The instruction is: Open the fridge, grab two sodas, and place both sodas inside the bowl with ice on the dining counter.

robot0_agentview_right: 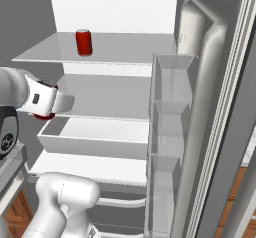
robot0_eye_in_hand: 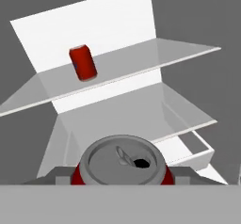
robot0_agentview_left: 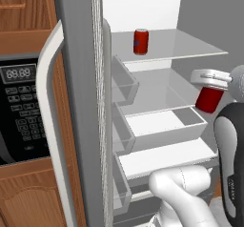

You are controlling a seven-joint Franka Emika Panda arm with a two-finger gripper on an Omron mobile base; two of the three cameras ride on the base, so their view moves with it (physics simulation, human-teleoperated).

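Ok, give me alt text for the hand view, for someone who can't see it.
The hand grips a red soda can by its sides, its silver top and pull tab facing the camera. Beyond it is the open fridge's white interior, with a second red can standing on the upper glass shelf.
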